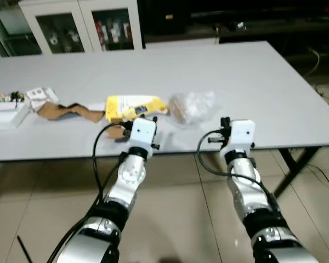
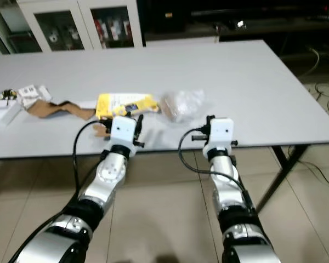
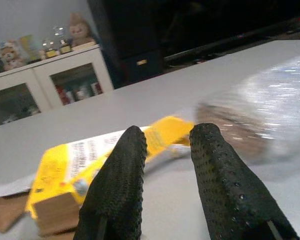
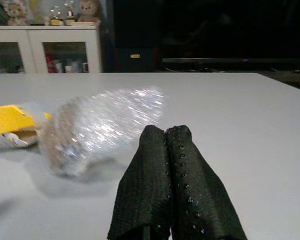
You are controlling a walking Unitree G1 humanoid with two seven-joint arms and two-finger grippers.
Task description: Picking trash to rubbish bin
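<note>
Head views. Both silver arms reach forward from 6 o'clock, forearms raised toward the near edge of the grey surface [image 1: 252, 76]. The left tool [image 1: 152, 117] sits at the edge, just short of the yellow package [image 1: 134, 107], which lies flat at the frame's centre. The right tool [image 2: 208, 119] is held over the near edge, with the clear crumpled bag [image 1: 192, 106] at its 11 o'clock, slightly apart from it. The bag lies just beside the package, on its 3 o'clock side. Brown cardboard scraps [image 1: 66, 111] lie at 9 o'clock of the package, and white boxes [image 1: 11, 113] rest further toward 9 o'clock. A white glass-door cabinet [image 1: 82, 24] stands beyond the far edge at 11 o'clock. Tiled floor [image 1: 181, 208] shows beneath the arms.

Left wrist view. The left tool's two black fingers [image 3: 120, 185] are spread, a clear gap between them, nothing held. The yellow package [image 3: 85, 160] lies directly past their tips, touching the surface; the clear bag [image 3: 260, 115] lies blurred beside it.

Right wrist view. The right tool's fingers [image 4: 165, 190] are pressed together, holding nothing, low over the surface. The clear bag [image 4: 100, 130] lies ahead of the tips, apart from them, with the yellow package's end [image 4: 10, 125] at its 9 o'clock.
</note>
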